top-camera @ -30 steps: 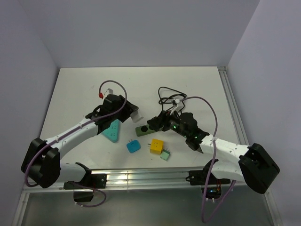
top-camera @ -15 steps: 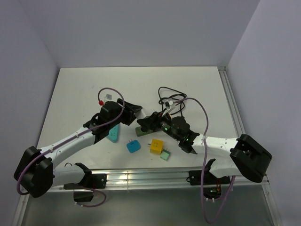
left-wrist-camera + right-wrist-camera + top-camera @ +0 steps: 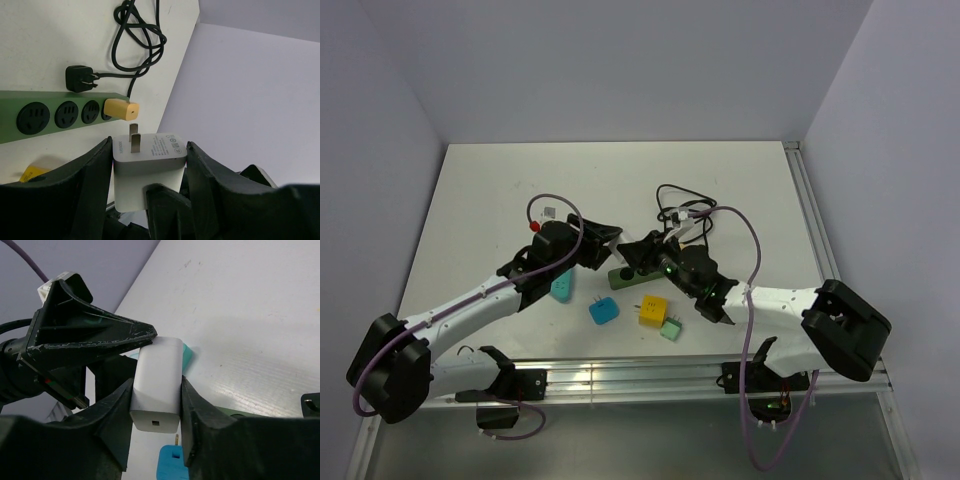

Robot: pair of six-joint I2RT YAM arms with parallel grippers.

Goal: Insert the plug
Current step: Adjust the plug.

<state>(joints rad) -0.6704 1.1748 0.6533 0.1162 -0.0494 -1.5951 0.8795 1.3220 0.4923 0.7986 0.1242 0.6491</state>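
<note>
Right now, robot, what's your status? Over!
Left gripper and right gripper both clamp the white plug. Prongs point at green power strip, not inserted. Tan plug occupies one socket.

Plug: I see the white plug (image 3: pixel 149 172) low centre in the left wrist view, flat prongs pointing up-frame.
Strip: my green power strip (image 3: pixel 50 117) lies flat at the left edge, sockets facing up.

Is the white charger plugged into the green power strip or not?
Out. Left wrist view: the white charger sits in the left gripper, prongs bare, apart from the green power strip.
</note>
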